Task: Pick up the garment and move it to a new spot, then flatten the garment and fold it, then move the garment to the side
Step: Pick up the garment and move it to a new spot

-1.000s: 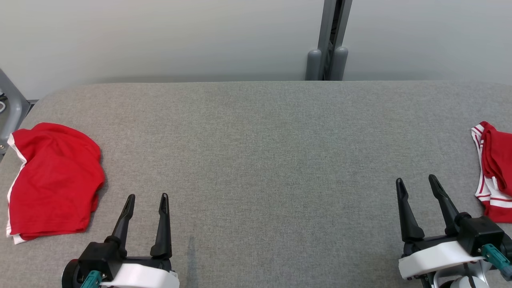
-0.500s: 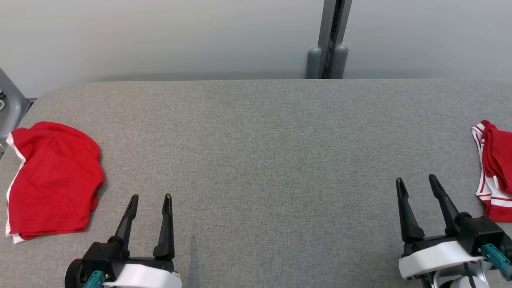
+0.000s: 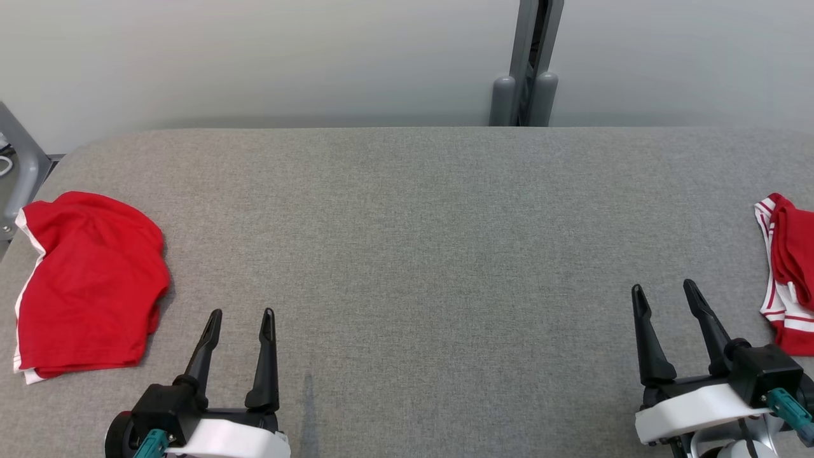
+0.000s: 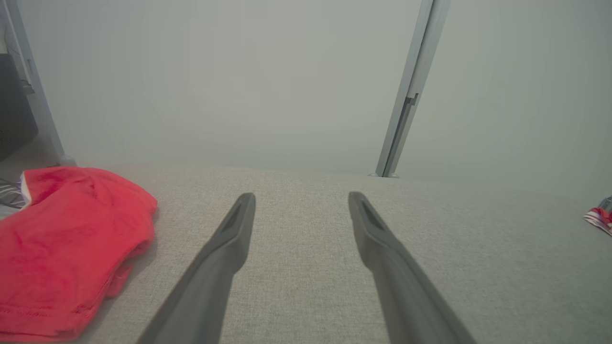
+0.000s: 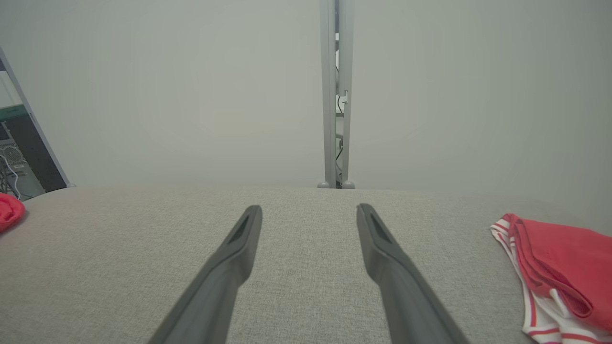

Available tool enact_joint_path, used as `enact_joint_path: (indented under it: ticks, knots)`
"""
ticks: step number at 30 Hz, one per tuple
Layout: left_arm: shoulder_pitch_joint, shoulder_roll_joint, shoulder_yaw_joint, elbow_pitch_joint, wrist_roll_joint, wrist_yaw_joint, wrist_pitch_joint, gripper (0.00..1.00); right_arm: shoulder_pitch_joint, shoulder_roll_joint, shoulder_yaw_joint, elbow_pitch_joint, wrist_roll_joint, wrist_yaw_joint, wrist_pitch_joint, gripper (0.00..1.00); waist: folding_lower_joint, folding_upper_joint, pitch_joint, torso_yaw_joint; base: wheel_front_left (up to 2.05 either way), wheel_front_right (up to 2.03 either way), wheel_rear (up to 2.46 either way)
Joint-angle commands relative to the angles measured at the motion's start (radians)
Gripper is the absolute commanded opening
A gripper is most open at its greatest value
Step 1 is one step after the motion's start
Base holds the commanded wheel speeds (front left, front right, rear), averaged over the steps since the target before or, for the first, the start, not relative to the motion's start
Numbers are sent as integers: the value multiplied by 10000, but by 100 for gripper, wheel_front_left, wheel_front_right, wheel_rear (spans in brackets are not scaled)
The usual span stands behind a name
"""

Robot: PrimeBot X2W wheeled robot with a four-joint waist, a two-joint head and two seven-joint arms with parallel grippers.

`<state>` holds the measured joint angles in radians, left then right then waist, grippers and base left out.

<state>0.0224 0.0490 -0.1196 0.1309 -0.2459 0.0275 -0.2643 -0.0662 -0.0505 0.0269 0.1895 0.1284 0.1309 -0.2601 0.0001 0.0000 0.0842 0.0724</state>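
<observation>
Head view: both grippers are seen low over the table [image 3: 420, 242], clear of any cloth. The left gripper [image 3: 242, 315] is held with its fingers spread and empty. The right gripper [image 3: 662, 287] is likewise spread wide, and nothing is carried. A red garment [image 3: 89, 283] is laid in a loose heap at the table's left end, near the left gripper. A striped garment [image 3: 787, 267], red with white bands, is bunched at the right edge and cut off by the frame. Which of the two is meant by the task cannot be told, and the pick-up is judged not yet begun.

For a clean pick-up, the nearer arm should be swung outward and lowered onto a raised fold, not a flat patch. That way cloth, and not the table cover, is pinched. The fingers should be kept wide until the fold is between them, and all layers should be caught so that nothing trails. The middle of the table is best suited as the new spot.

Against the picture of a second ago, everything is shifted slightly right, the post [image 3: 531, 63] included. This is put down to the camera. The garments are not judged to have been moved, and both grippers are spread as they were.
</observation>
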Motion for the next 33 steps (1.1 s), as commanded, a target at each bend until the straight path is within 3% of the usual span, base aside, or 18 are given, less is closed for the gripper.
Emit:
enact_joint_path:
  ticks: [1, 11, 25, 33]
  knots:
    - [-118, 35, -4, 13, -21, 21, 4, 100, 79, -29, -50, 44, 62, -2, -68, 100, -1, 0, -6, 17, 0, 0, 0]
    - [-209, 38, -116, 70, 4, -32, 4, 100, 17, -43, 56, 53, 29, -2, -69, 100, -1, 0, 80, 572, 0, 0, 0]
    - [-8, 35, -38, 126, 104, -59, 4, 100, -30, -106, 917, 99, 239, -1, -66, 100, -1, 0, 33, 2620, 0, 0, 0]
    - [247, 32, 206, 132, 249, -126, 4, 100, 19, -96, 1305, 255, 419, -1, -60, 100, -1, 0, -239, 3451, 0, 0, 0]
